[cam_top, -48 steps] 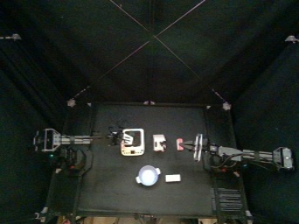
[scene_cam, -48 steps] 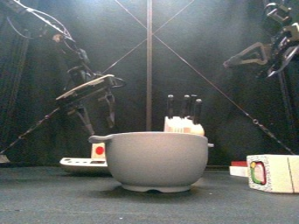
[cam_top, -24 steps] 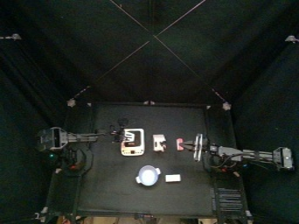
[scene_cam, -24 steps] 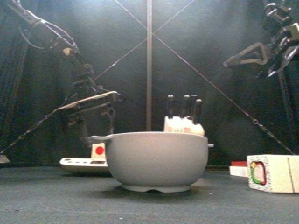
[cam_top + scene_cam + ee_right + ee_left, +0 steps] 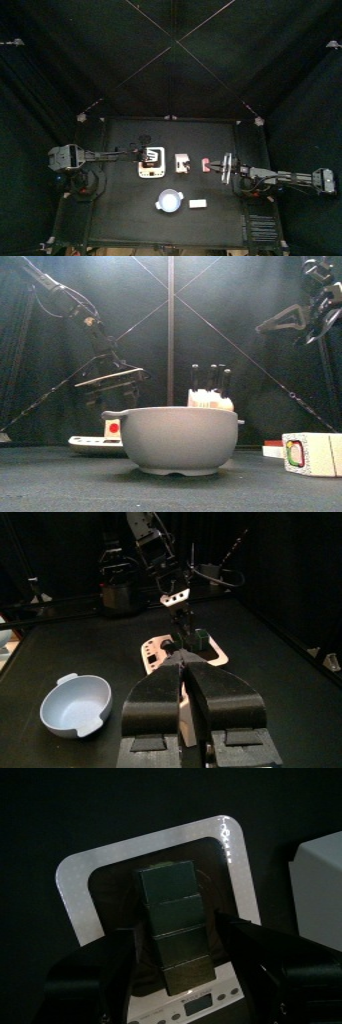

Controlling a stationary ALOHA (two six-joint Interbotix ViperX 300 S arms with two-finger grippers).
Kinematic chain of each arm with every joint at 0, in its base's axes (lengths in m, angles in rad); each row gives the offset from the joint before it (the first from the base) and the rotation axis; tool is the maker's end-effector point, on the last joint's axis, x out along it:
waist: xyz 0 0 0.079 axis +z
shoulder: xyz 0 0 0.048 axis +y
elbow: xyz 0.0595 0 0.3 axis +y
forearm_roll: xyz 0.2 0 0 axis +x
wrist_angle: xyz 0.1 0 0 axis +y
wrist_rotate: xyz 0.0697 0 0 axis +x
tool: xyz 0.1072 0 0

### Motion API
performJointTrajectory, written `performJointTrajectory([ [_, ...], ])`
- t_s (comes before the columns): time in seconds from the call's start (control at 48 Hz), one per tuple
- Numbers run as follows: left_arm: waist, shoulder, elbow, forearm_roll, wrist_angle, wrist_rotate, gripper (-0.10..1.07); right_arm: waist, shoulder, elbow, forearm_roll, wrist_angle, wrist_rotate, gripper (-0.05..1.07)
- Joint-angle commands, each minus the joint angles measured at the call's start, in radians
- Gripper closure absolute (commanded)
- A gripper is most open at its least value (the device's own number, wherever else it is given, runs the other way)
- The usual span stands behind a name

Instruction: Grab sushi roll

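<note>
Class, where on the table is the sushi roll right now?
In the top view the sushi roll lies on the white kitchen scale, left of centre, under the left gripper, behind the bowl.

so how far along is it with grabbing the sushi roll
About halfway. Done: the left end effector is over the white kitchen scale, jaws open either side of the dark sushi roll. In hand: nothing is gripped yet. Left: close on the roll and lift. The right end effector rests shut at the table's right.
</note>
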State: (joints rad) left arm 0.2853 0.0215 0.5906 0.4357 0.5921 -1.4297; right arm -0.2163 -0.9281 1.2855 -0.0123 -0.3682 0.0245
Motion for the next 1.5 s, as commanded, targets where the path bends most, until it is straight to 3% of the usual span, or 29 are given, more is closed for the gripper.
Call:
performJointTrajectory([
  [0.0, 0.008, -0.002, -0.026, 0.002, 0.000, 0.000, 0.06, -0.002, 0.005, -0.018, 0.000, -0.003, 0.000, 1.01],
  [0.396, 0.006, 0.014, -0.041, 0.005, 0.094, -0.002, 0.13, -0.003, 0.005, -0.018, 0.000, -0.003, 0.000, 1.01],
  [0.875, -0.003, -0.009, -0.058, 0.017, 0.097, -0.002, 0.46, -0.005, 0.005, -0.020, 0.000, -0.003, 0.000, 1.01],
  [1.479, -0.025, -0.055, -0.049, 0.034, 0.101, 0.000, 0.47, -0.005, 0.005, -0.020, 0.000, -0.003, 0.000, 1.01],
])
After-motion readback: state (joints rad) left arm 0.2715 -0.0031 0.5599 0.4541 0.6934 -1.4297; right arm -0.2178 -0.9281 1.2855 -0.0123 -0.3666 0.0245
